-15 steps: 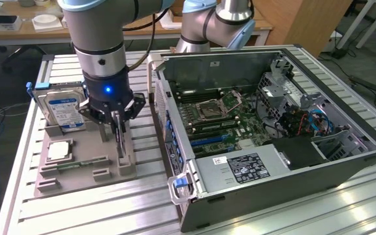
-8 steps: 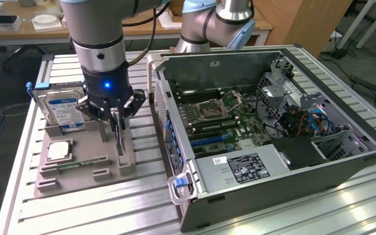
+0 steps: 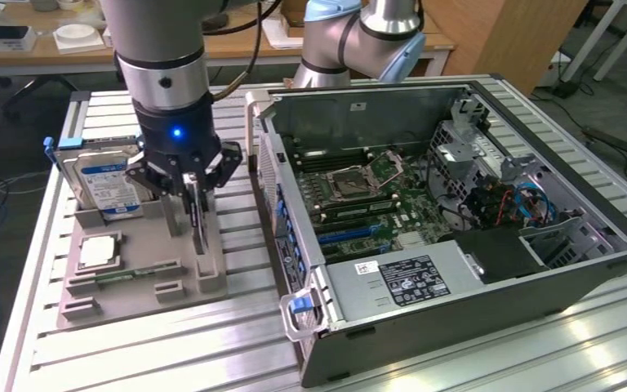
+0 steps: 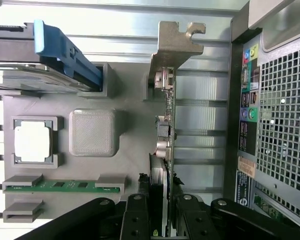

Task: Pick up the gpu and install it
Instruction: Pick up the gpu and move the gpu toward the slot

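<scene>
The gpu point(image 3: 197, 222) is a thin dark card standing on edge over the right side of the grey parts tray point(image 3: 128, 298). My gripper point(image 3: 190, 189) comes straight down on it, one finger on each face, shut on its upper edge. In the wrist view the gpu point(image 4: 166, 125) runs edge-on from the fingers point(image 4: 138, 216) to its silvery metal bracket point(image 4: 174, 46). I cannot tell whether its lower edge still sits in the tray slot. The open computer case point(image 3: 575, 269) lies at the exterior view's right, its motherboard point(image 3: 371, 204) and blue card slots point(image 3: 346, 232) exposed.
The tray also holds a silver hard drive point(image 3: 107, 184) with a blue handle point(image 4: 65, 52), a square processor point(image 3: 98, 251) and a green memory stick point(image 4: 65, 186). The case's rear panel point(image 4: 280, 115) stands close beside the card. A second arm point(image 3: 357, 37) stands behind the case.
</scene>
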Robot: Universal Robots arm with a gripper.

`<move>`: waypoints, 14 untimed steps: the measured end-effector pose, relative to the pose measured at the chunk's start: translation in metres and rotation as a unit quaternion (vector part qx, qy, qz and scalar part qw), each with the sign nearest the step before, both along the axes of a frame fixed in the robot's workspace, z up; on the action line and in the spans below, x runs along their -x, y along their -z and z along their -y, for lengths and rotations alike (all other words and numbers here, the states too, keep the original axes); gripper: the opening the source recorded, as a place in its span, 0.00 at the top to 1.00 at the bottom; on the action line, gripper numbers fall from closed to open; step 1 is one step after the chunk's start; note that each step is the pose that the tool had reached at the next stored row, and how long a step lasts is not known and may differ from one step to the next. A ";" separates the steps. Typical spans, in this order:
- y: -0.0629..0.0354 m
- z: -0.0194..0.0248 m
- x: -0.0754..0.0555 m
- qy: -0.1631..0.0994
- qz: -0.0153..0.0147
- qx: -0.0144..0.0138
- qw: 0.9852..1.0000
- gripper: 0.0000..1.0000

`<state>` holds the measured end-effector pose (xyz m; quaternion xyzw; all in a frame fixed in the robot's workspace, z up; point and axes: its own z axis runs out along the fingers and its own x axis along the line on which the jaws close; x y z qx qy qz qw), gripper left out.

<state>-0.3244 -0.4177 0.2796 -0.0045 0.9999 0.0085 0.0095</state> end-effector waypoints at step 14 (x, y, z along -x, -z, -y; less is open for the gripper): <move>-0.0208 0.0000 0.000 0.000 0.000 0.000 1.000 0.73</move>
